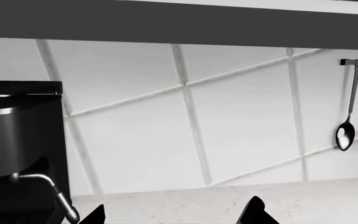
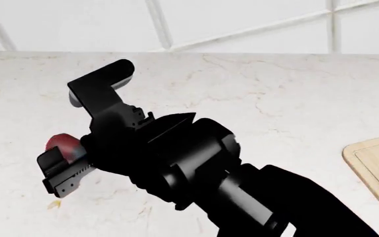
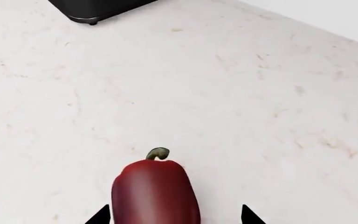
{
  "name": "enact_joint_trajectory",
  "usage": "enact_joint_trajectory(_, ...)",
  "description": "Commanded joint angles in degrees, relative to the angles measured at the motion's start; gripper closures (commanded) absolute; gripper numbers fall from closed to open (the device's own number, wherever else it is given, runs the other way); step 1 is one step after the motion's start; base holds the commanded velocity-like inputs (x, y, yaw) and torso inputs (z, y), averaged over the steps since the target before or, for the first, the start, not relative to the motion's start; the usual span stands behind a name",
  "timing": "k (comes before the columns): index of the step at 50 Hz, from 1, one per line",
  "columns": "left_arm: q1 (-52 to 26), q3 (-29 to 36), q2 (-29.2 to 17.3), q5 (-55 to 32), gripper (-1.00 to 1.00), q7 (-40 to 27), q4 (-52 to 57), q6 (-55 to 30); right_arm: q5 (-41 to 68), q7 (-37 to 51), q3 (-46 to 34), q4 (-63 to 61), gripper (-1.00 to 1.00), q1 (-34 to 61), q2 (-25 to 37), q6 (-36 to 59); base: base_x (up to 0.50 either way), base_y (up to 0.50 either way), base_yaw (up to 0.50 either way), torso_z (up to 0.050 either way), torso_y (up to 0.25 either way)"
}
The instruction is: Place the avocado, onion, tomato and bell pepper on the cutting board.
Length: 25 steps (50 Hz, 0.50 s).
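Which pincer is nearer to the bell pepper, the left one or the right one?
Right. The right pincer has the bell pepper between its open fingertips on the counter. The left pincer faces the tiled wall beside a coffee machine, no pepper in its view.

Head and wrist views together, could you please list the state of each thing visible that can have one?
Dark red ribbed bell pepper: lying on the pale marble counter, between the right gripper's open fingers, not gripped.
Right gripper: open, lowered around the pepper.
Left gripper: open, holding nothing, facing the tiled wall.
Pale wooden cutting board: flat on the counter, one reddish-brown item at its edge.
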Motion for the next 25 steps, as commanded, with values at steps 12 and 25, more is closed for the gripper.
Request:
enact_joint_trajectory(12,-0.42,-3.38,0.01,0.61,-1.00,2.53,-1.28,-0.77,8.22,-3.62,-9.75,2.93,-1.00,2.29,-1.86,-5.25,0.00,0.00,0.00,0.000,0.000)
enact_joint_trajectory(25,0.96,-2.90,0.01,1.39,-1.00,2.32,-0.53,0.57,6.84,-4.92,-10.00,2.19,1.00,1.34,-1.86,-5.00,0.00,0.00,0.00,0.000,0.000)
